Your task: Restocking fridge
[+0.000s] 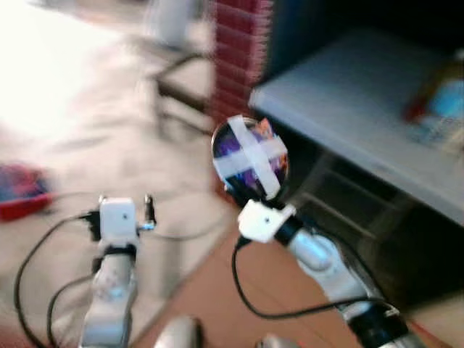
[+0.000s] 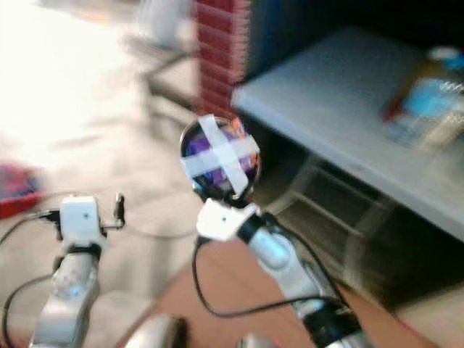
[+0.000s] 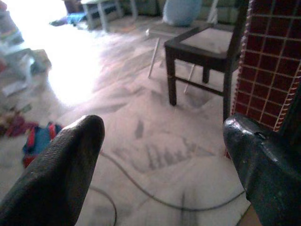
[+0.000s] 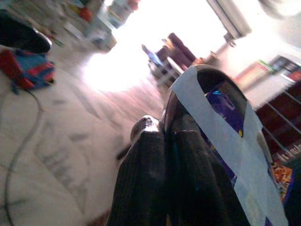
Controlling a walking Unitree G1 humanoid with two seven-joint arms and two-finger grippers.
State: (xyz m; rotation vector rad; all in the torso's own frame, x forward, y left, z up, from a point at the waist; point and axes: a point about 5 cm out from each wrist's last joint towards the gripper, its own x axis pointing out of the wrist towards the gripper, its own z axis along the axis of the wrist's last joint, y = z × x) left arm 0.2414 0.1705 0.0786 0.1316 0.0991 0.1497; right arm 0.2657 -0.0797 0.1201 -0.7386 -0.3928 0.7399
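Right wrist view: right gripper (image 4: 164, 141) pinches taped bowl's (image 4: 225, 136) rim | left wrist view: left gripper (image 3: 164, 155) fingers apart, chair (image 3: 202, 52) ahead

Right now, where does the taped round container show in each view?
Left eye view: container at centre, in the right gripper, before the grey table.
Right eye view: container left of centre.
Left wrist view: not in it.
Right wrist view: container close up at right.
Shared landmark: red brick pillar, also in left wrist view.

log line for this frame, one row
right gripper: shut on taped bowl, held up near grey table | left gripper: open, idle above floor
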